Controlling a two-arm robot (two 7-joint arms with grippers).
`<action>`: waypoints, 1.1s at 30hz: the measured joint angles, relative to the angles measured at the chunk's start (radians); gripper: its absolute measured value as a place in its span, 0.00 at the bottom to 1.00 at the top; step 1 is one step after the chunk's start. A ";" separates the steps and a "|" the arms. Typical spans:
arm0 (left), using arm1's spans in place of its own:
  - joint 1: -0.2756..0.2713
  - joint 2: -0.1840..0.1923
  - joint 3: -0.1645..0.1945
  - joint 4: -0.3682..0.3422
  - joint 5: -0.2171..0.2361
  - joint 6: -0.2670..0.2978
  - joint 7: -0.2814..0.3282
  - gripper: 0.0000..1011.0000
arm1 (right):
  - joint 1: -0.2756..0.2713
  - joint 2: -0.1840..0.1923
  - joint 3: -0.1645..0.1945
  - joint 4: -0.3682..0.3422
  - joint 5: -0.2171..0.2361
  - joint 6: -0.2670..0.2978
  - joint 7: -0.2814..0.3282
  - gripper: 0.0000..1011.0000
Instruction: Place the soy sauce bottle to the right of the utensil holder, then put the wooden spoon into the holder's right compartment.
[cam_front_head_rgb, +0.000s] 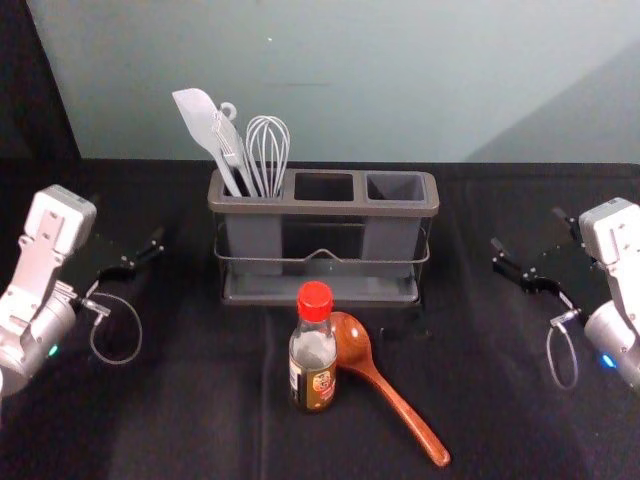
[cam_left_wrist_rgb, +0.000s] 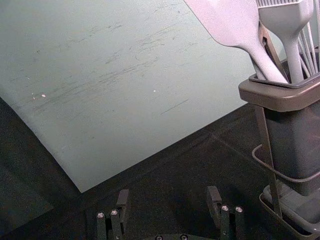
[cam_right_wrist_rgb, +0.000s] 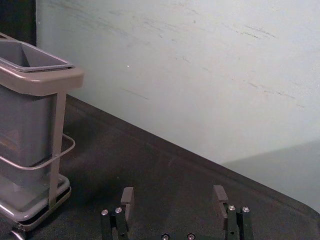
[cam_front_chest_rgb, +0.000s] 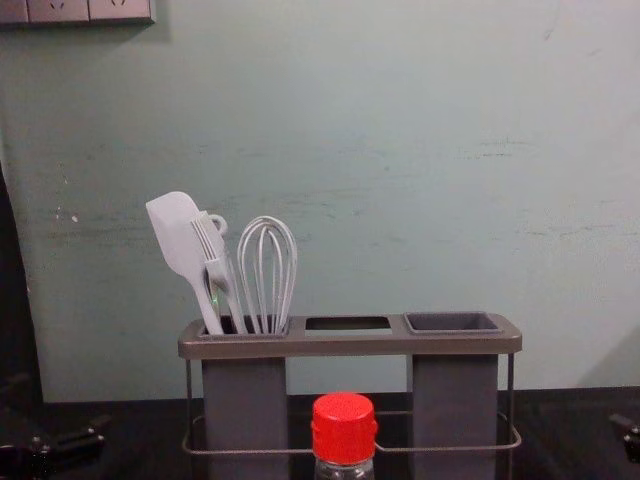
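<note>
Bottle (cam_front_head_rgb: 313, 350): probably weightier, slick; best held mid-body. Spoon (cam_front_head_rgb: 398, 402): likely light, stiff; best held mid-handle, toward 5 o'clock. From bottle, left pincer (cam_left_wrist_rgb: 168, 192) 10 o'clock, right pincer (cam_right_wrist_rgb: 173, 190) 2 o'clock; both released.

Pale grey-green wall (cam_front_head_rgb: 400, 80), black tabletop (cam_front_head_rgb: 200, 420)

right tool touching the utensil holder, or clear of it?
Apart. Head view: dark table surface shows between the right tool and the holder's right end.

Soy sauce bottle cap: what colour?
The cap is bright red; clearest in the chest view.
</note>
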 joint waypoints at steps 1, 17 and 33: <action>0.000 0.000 0.000 0.000 0.000 0.000 0.000 0.99 | 0.000 0.000 0.000 0.000 0.000 0.000 0.000 0.99; 0.000 0.000 0.000 0.000 0.000 0.000 0.000 0.99 | 0.000 0.000 0.000 0.000 0.000 0.000 0.000 0.99; 0.000 0.000 0.000 0.000 0.000 0.000 0.000 0.99 | 0.000 0.000 0.000 0.000 0.000 0.000 0.000 0.99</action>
